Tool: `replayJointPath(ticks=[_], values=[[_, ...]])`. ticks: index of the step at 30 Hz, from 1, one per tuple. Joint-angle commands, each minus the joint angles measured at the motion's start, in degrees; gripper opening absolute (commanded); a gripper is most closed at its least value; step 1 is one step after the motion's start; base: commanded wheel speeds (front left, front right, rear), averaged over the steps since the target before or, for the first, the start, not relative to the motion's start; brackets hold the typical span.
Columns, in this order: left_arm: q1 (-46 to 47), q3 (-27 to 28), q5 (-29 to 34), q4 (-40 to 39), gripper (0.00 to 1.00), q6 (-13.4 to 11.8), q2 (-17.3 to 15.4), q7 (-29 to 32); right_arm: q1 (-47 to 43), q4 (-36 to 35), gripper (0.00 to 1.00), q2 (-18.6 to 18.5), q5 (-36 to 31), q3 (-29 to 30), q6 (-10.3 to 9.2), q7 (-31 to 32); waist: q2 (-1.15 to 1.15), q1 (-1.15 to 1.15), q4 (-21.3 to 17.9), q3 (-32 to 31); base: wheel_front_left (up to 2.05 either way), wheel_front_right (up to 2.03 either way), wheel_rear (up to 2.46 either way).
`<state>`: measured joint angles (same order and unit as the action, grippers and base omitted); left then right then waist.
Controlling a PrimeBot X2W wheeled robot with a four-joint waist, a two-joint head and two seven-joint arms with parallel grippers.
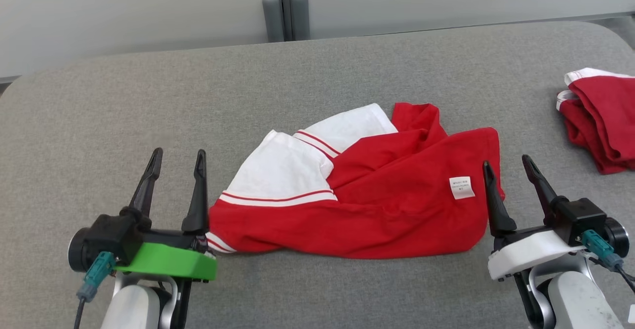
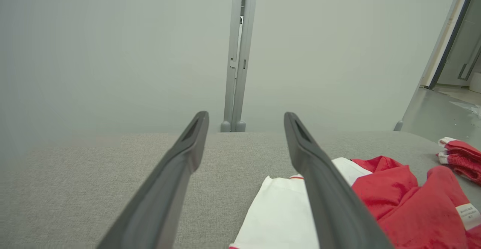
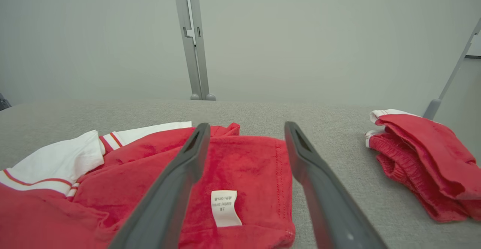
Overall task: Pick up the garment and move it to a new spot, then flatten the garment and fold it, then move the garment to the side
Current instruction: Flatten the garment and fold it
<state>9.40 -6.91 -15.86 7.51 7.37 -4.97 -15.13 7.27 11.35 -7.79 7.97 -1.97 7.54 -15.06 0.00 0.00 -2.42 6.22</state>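
Head view, findings. The red-and-white garment (image 1: pixel 357 205) lies crumpled at the centre of the grey padded table (image 1: pixel 149 96). It is unfolded and bunched: white panels with red stripes sit toward 10 o'clock, and the red body spreads toward 3 o'clock. A white care label (image 1: pixel 461 187) faces up near its 3 o'clock edge.

My left gripper (image 1: pixel 179 153) sits at 8 o'clock, fingers spread and grasping nothing. Its inner finger stands just beside the garment's 9 o'clock edge; I cannot tell whether it touches.

My right gripper (image 1: pixel 506 161) sits at 4 o'clock, likewise spread and grasping nothing. Its inner finger overlaps the garment's 3 o'clock edge. In the right wrist view, the label lies between my two fingers, with the red cloth beneath them.

A second red garment (image 1: pixel 603 120) with white trim lies folded at 2 o'clock, well apart from the first, at the table's edge.

A grey partition post (image 1: pixel 285 6) stands behind the table at 12 o'clock.
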Motion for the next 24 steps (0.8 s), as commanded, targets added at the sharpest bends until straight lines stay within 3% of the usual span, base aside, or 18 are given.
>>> replayJointPath(ticks=[1, 10, 14, 17, 24], values=[[-1.45, 0.70, 0.78, 0.85, 1.00, 0.19, 0.25, 0.00, -0.10, 1.09, 1.00, -0.40, 0.62, -0.43, -0.11, -0.15, 0.00, 0.00, -0.49, -0.41, 0.00, 0.00, 0.00], [-4.53, 2.29, -0.55, 1.55, 1.00, 0.18, 1.66, 0.00, 4.31, 8.42, 1.00, -3.83, 2.92, -2.44, -0.11, 2.18, 0.00, 0.00, 0.36, 0.25, 0.00, 0.00, 0.00], [-3.84, 1.65, -0.85, 1.07, 1.00, 0.18, 1.83, 0.00, 8.75, 11.99, 1.00, -4.67, 7.49, -1.82, -0.11, 9.62, 0.00, 0.00, 1.59, 1.16, 0.00, 0.00, 0.00], [-2.99, 1.00, -0.96, 0.87, 1.00, 0.19, 1.89, 0.00, 12.97, 13.23, 1.00, -6.80, 8.98, -4.74, -0.08, 16.08, 0.00, 0.00, 2.81, 2.04, 0.00, 0.00, 0.00], [-2.02, -0.01, -1.32, 0.70, 1.00, 0.19, 2.02, 0.00, 18.77, 12.67, 1.00, -9.31, 10.48, -10.91, -0.09, 23.68, 0.00, 0.00, 5.64, 3.66, 0.00, 0.00, 0.00]])
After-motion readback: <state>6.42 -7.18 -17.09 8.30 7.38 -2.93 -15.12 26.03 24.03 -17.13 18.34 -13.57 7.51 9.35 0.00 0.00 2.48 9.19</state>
